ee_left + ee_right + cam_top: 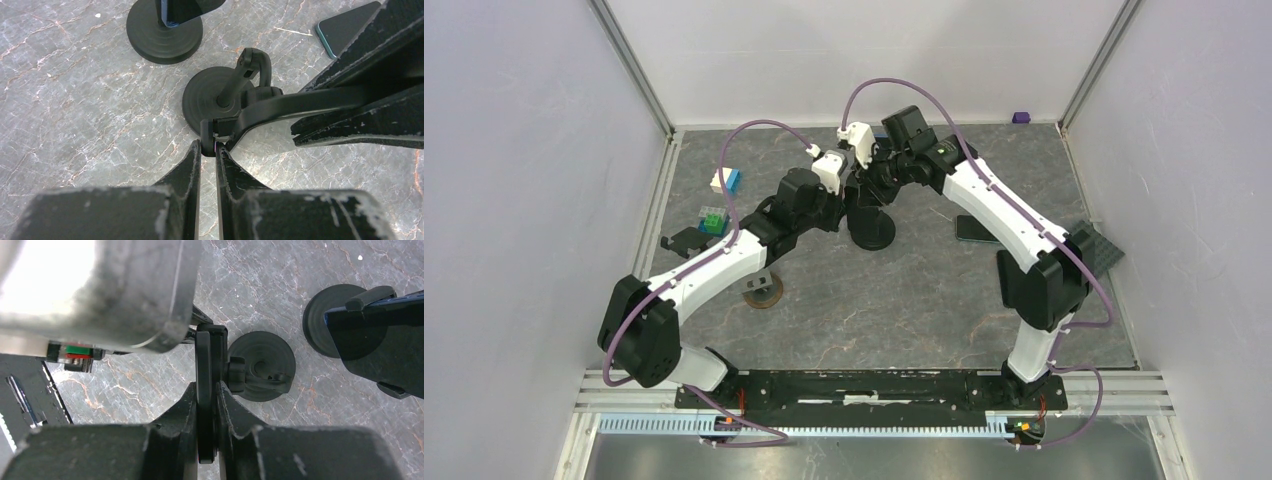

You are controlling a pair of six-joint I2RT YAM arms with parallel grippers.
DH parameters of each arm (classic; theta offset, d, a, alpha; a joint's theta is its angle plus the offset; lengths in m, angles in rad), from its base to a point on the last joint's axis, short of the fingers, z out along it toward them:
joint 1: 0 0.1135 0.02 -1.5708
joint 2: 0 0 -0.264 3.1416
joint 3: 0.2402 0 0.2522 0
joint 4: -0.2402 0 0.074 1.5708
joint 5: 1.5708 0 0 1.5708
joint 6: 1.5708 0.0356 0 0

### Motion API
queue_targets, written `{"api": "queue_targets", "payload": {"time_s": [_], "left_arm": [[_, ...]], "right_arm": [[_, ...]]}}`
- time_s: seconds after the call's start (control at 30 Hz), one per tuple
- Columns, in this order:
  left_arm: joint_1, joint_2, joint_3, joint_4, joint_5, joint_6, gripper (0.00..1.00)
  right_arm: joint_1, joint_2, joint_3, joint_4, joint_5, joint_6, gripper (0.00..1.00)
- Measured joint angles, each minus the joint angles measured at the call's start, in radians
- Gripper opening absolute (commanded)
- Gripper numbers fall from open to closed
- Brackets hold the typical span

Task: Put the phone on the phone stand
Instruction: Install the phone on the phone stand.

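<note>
The phone (977, 228), dark with a teal edge, lies flat on the marble table right of centre; it also shows in the left wrist view (350, 25). The black phone stand (872, 232) stands mid-table on a round base (205, 100). Both grippers meet over it. My left gripper (209, 145) is shut on the tip of the stand's cradle plate. My right gripper (206, 387) is shut on the same plate (205, 350), edge-on, with the base (262, 367) behind it. Its fingers (360, 100) cross the left wrist view.
A second black stand (162, 37) holding a dark blue phone (380, 335) stands just beyond. A small black stand (686, 240), a brown round base (762, 290) and toy bricks (724, 180) sit at the left. A grey plate (1099, 248) lies right.
</note>
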Motion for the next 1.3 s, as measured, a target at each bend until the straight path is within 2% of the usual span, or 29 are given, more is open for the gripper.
{"api": "queue_targets", "payload": {"time_s": [0.6,0.87,1.07,1.13,1.3], "left_arm": [[0.0,0.0,-0.034,0.068,0.081,0.072,0.03],[0.0,0.0,-0.033,0.066,0.1,0.112,0.4],[0.003,0.0,-0.01,0.016,0.1,0.166,0.51],[0.003,0.0,-0.003,0.003,0.106,0.185,0.58],[-0.052,-0.019,0.012,-0.061,0.324,0.21,0.72]], "right_arm": [[-0.031,-0.071,-0.122,0.095,-0.036,0.072,0.0],[-0.041,-0.072,-0.123,0.087,-0.063,0.06,0.0],[-0.049,-0.074,-0.123,0.067,-0.086,0.022,0.0],[-0.049,-0.075,-0.123,0.066,-0.087,0.016,0.0],[-0.063,-0.057,-0.123,0.177,-0.034,0.005,0.0]]}}
